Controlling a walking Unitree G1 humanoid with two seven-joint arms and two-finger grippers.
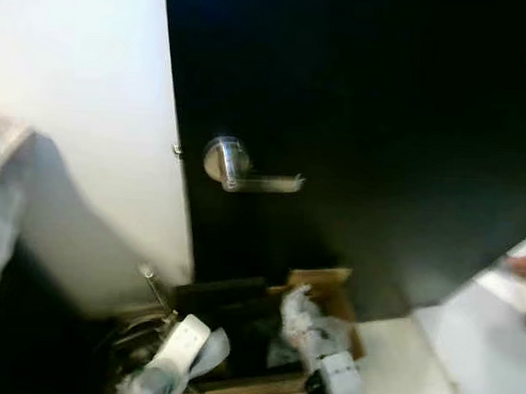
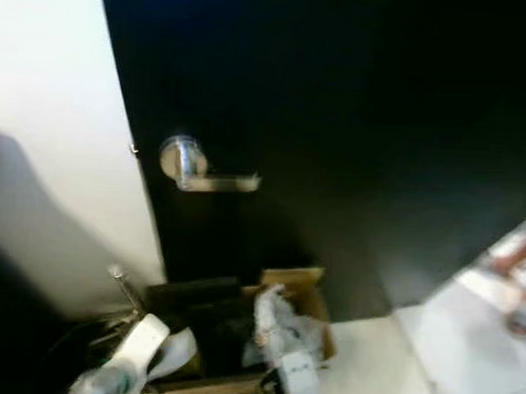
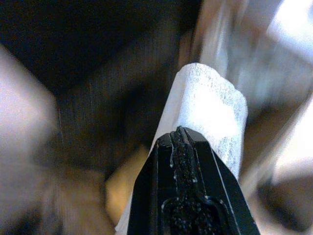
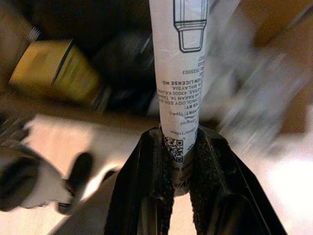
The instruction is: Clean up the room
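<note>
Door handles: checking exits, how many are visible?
1: a silver lever handle on the dark door, above the cardboard box. Others may be hidden.

We face a door (image 1: 362, 123) with its lever handle (image 1: 246, 174) near its left edge; a wall (image 1: 83, 111) stands to the left of it. On the floor (image 1: 404, 360) before the door sits an open cardboard box (image 1: 324, 287) with crumpled wrappers (image 1: 301, 325) inside. Our left gripper (image 3: 183, 139) holds a white cloth (image 3: 208, 112) at the box's left side, and our right gripper (image 4: 178, 156) holds a printed packet (image 4: 178, 63) over the box's right part.
</note>
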